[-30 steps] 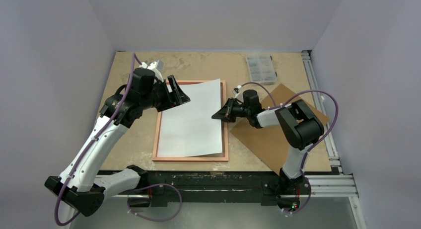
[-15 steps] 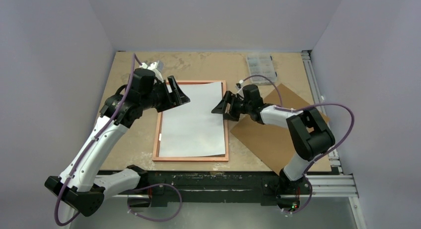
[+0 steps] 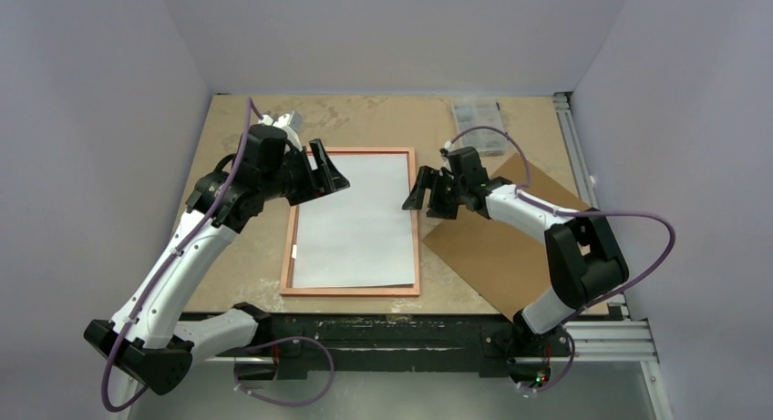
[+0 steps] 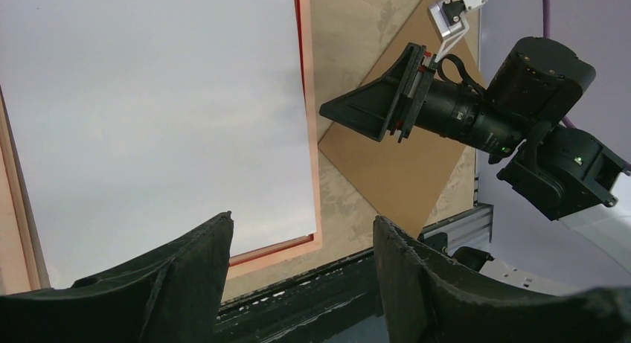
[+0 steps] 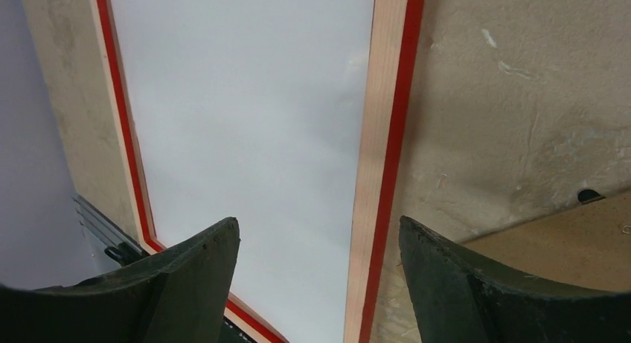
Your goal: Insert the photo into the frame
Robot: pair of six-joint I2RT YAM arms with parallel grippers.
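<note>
Photo [image 3: 354,221] lies white side up in frame [image 3: 352,291]. Left gripper [image 3: 330,171], fingers apart and empty, hovers at its 10 o'clock; right gripper [image 3: 421,192], likewise, at 2. Board [image 3: 492,256] at 4, box [image 3: 478,124] at 1.

Your 2 arms [image 3: 178,261]: white link shells, black joints, black bases. 1 purple cable [image 3: 638,216] runs along each. Mostly black on your left hand [image 3: 330,168] and right hand [image 3: 416,188], 2 wedge fingers [image 5: 186,283] each.

No text, label or number is legible (the photo [image 3: 354,221] lies white-side up).
</note>
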